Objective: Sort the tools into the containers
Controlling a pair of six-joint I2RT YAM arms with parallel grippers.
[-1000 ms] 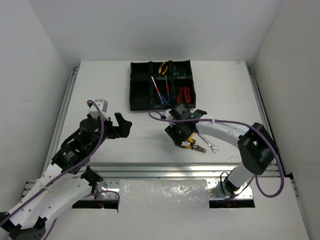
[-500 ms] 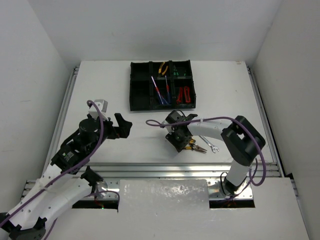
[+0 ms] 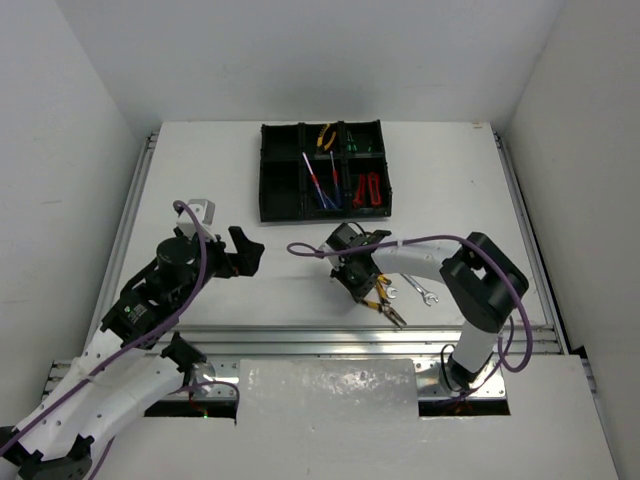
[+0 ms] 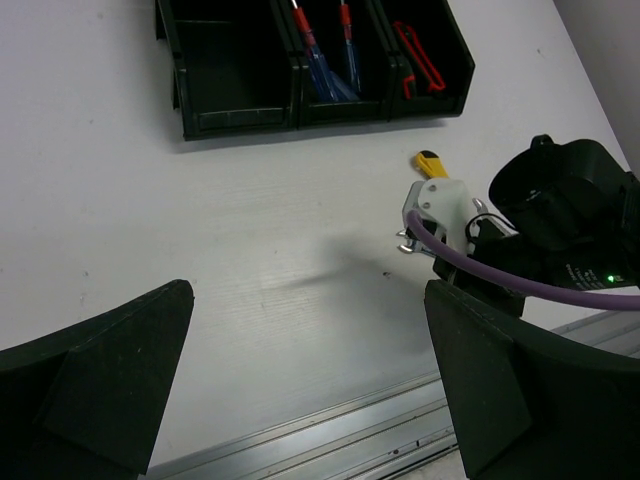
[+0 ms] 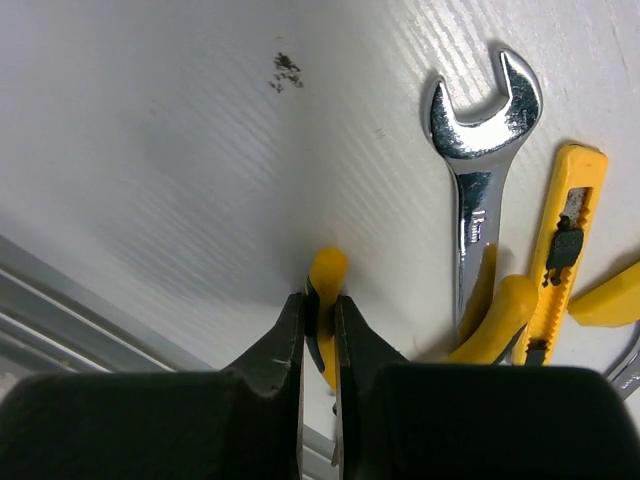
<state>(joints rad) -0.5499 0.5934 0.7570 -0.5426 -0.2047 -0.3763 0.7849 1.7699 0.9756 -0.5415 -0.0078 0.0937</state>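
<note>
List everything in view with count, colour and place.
table: one, white.
organiser tray: one, black, six compartments, far centre.
screwdrivers: two, blue and red, near middle compartment.
cutters: one, red-handled, near right compartment.
orange pliers: one, far middle compartment.
green tools: count unclear, far right compartment.
yellow pliers: one, on table.
wrenches: two, silver, beside yellow pliers.
utility knife: one, yellow, beside wrench.
left gripper: black, open.
right gripper: black, shut on yellow pliers.
</note>
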